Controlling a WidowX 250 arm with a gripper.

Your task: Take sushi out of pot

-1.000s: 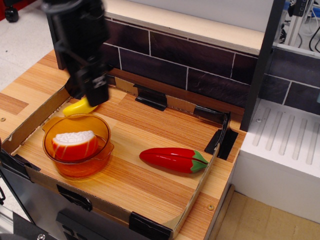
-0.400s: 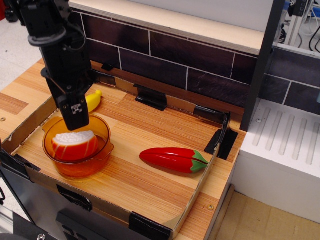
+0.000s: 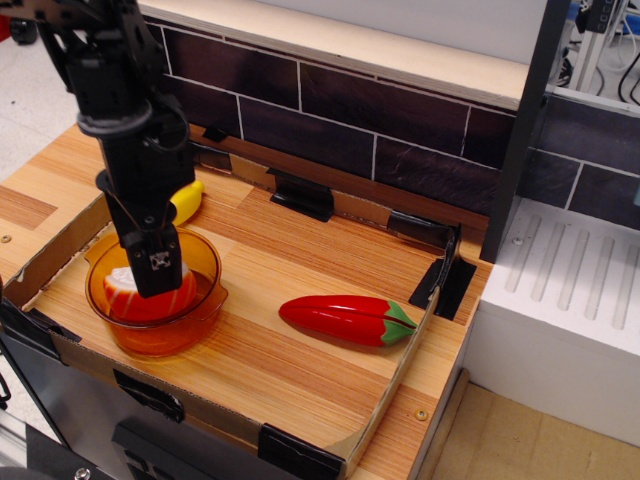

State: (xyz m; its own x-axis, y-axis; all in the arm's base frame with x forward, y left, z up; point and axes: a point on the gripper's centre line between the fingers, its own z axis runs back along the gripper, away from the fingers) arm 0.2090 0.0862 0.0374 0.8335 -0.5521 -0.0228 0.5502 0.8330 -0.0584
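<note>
Gripper (image 3: 158, 282) is down inside the pot (image 3: 196, 318), black fingers over the top of the sushi (image 3: 140, 300) and hiding its middle; from this angle can't tell if the jaws are spread, pressed together or already pinching, since the tip reads as one dark block. Sushi sits across the pot's middle, rice side up, orange-red edge showing either side of the fingers. Pot stands near the front-left corner of the wooden tray (image 3: 300, 360), w/ a yellow banana (image 3: 187, 200) just behind it, partly hidden by the arm, and a red chili pepper (image 3: 348, 320) well apart to the right. Step in hand, I'd judge: getting a grip on the sushi, so task is early, nothing lifted out yet. To do it well: centre fingers across the narrow width of the nigiri, not its length; go low enough to catch the sides below the rounded top, else it may squirt out; close gently, then lift straight up so the sushi clears the rim w/o dragging the light plastic pot or tipping it toward the tray wall.
</note>
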